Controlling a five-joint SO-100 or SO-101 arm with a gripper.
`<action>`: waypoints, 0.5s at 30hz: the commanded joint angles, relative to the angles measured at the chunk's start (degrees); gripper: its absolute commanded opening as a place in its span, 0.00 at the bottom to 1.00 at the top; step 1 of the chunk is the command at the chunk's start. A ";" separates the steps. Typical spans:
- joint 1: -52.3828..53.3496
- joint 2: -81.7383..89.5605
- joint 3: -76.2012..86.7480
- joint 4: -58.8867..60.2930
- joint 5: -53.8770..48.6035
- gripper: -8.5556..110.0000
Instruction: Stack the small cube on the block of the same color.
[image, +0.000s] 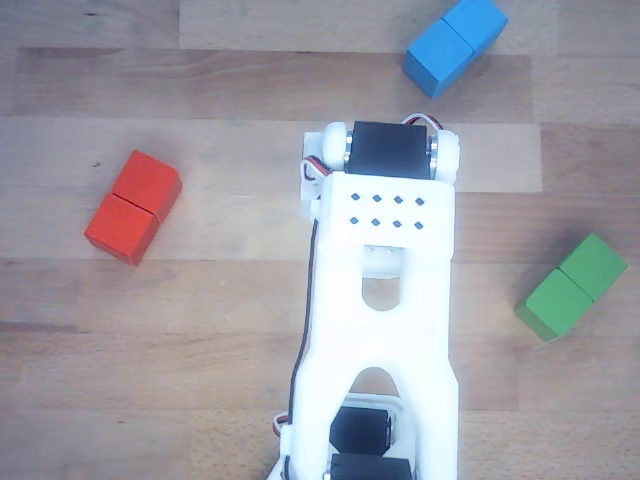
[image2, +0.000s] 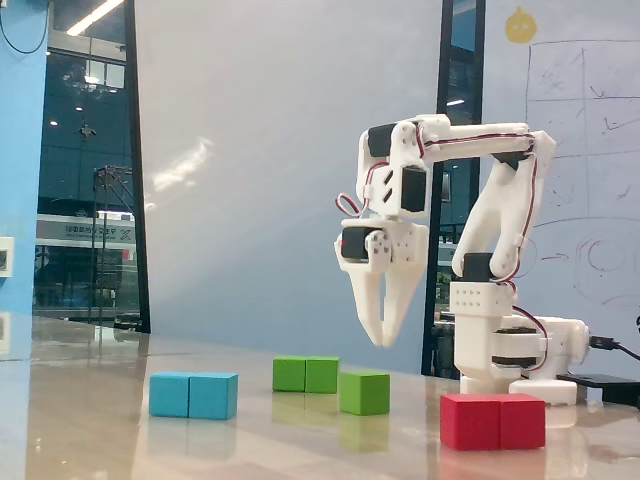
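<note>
From the side, in the fixed view, the blue block (image2: 193, 395) lies farthest left on the glossy surface (image2: 100, 430). Next comes the green block (image2: 306, 374), set further back, with the small cube (image2: 364, 392) just beside its right end and a little nearer the camera; whether the two touch I cannot tell. Above them hangs the end effector (image2: 384, 335), pointing straight down, clear of everything, its fingers drawn nearly together at the tips and gripping nothing. The red block (image2: 493, 421) lies at the right, in front of the arm's base (image2: 510, 350).

The other view looks straight down over the white arm (image: 380, 290) onto pale wood grain, which the side view's reflections hide. There the red block (image: 133, 207) lies left, the blue block (image: 455, 45) top right, the green block (image: 572, 287) far right. That view shows neither the small cube nor the fingertips; the arm's body covers the middle of the surface (image: 200, 350).
</note>
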 joint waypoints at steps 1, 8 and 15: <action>0.53 -1.32 -5.63 0.35 -0.26 0.07; 0.62 -3.87 -8.79 -0.53 -0.26 0.07; 0.53 -5.80 -10.37 -0.44 -0.26 0.07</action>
